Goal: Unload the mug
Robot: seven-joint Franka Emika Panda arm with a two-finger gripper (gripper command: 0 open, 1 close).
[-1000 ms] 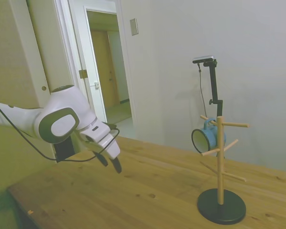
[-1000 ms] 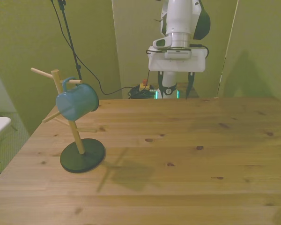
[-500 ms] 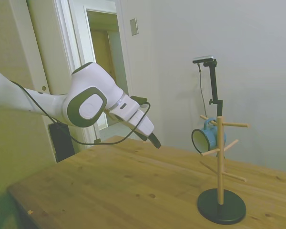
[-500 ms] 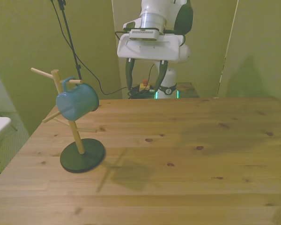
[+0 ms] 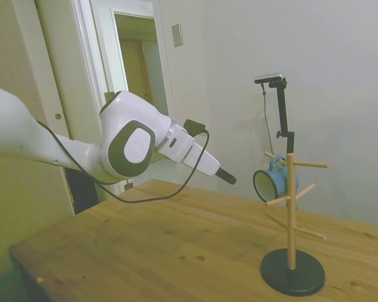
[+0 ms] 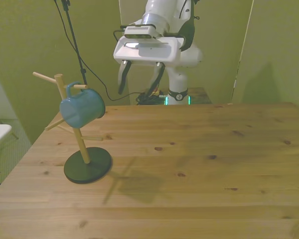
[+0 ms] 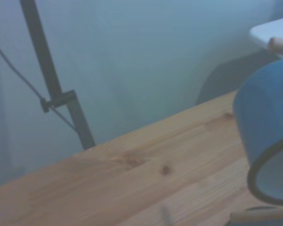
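Blur and cropping in your wrist view leave only part of the mug [image 7: 269, 127] visible. It hangs tilted on a peg of the wooden stand [image 6: 79, 144]. Your gripper [image 6: 139, 77] is in the air, fingers spread apart, holding nothing, near the mug.

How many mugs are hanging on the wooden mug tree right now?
1. The blue mug hangs by its handle from an upper peg of the mug tree, near the front view's left. The other pegs are bare; none looks hidden.
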